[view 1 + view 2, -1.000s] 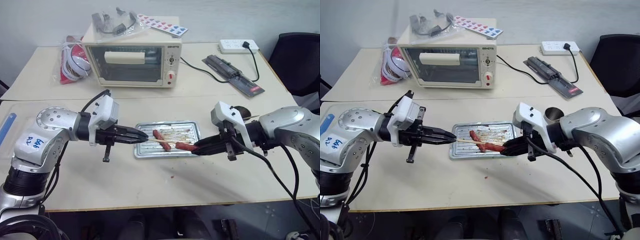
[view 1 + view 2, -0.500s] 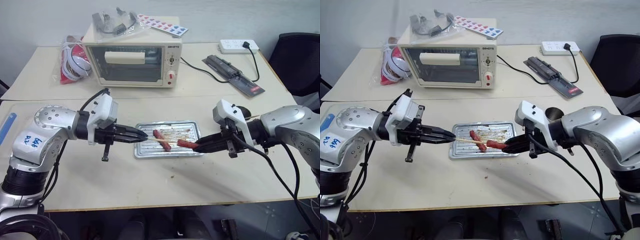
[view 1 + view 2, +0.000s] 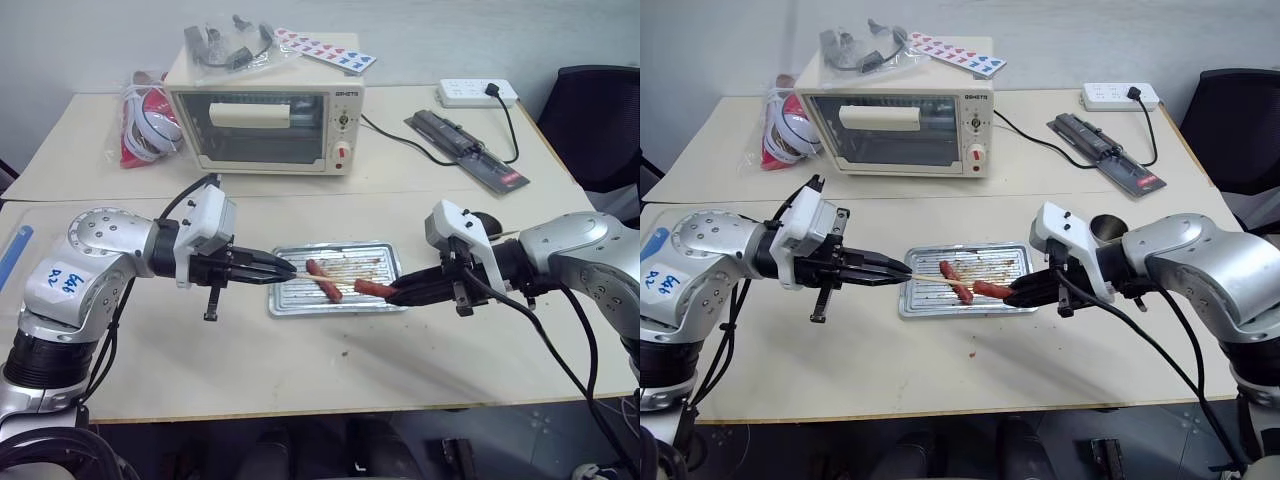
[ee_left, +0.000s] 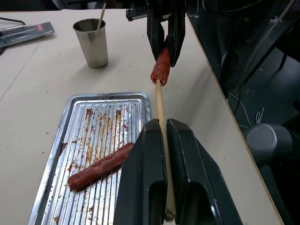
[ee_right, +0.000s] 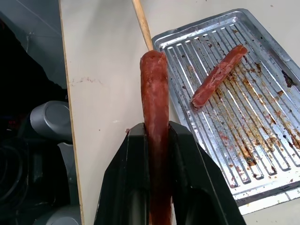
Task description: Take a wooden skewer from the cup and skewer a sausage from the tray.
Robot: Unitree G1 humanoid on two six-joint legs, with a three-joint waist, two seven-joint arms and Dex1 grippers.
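My left gripper [image 3: 287,269] is shut on a thin wooden skewer [image 4: 159,103] that points right, across the tray. From the other side my right gripper [image 3: 392,295] is shut on a reddish-brown sausage [image 5: 154,93] that points left. The skewer's tip meets the end of the held sausage [image 4: 161,65] just above the tray's near right part. A second sausage [image 3: 322,279] lies on the ribbed, grease-stained metal tray [image 3: 366,261]. The cup [image 4: 95,42], silvery here, stands behind my right gripper with another skewer in it.
A cream toaster oven [image 3: 265,118] stands at the back with bags on and beside it. At the back right are a power strip [image 3: 478,92] and a black device [image 3: 465,148]. A black chair [image 3: 600,120] is at the far right. A clear box edge [image 3: 15,250] is at the left.
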